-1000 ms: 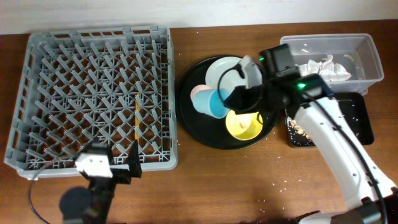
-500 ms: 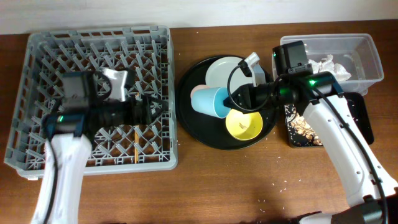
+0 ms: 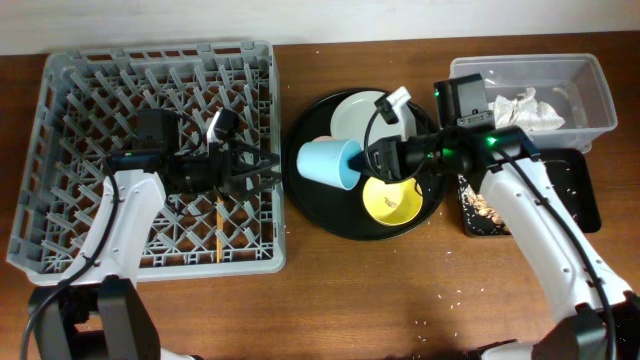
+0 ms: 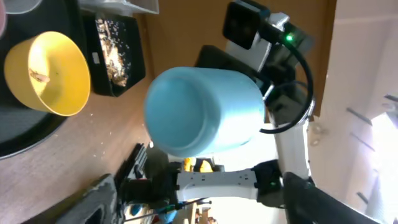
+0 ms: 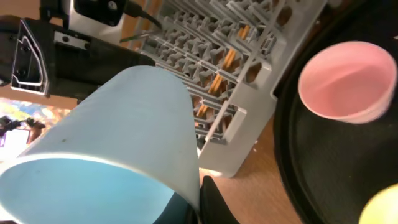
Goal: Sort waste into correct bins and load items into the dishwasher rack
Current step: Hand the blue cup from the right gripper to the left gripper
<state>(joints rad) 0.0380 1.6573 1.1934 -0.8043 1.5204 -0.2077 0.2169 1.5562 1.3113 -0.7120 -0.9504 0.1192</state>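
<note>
My right gripper [image 3: 366, 160] is shut on the rim of the light-blue cup [image 3: 325, 162], holding it on its side over the left part of the round tray; the cup fills the right wrist view [image 5: 112, 137] and shows in the left wrist view [image 4: 205, 112]. My left gripper [image 3: 255, 166] is open and empty over the right edge of the grey dishwasher rack [image 3: 70, 90], pointing at the cup a short gap away. The pink cup [image 5: 348, 81], the yellow bowl [image 3: 392, 200] and the pale plate [image 3: 352, 112] sit on the round tray. The pink cup is mostly hidden in the overhead view.
The round black tray [image 3: 310, 215] lies between the rack and the bins. The clear tub [image 3: 590, 90] holds white napkins [image 3: 520, 108]. The shallow black tray [image 3: 580, 195] holds food scraps [image 3: 485, 205]. An orange-brown stick [image 3: 218, 205] lies in the rack. Grains dot the table.
My left gripper has reached right to the rack's right edge. My right gripper has carried the blue cup a little left toward it.
</note>
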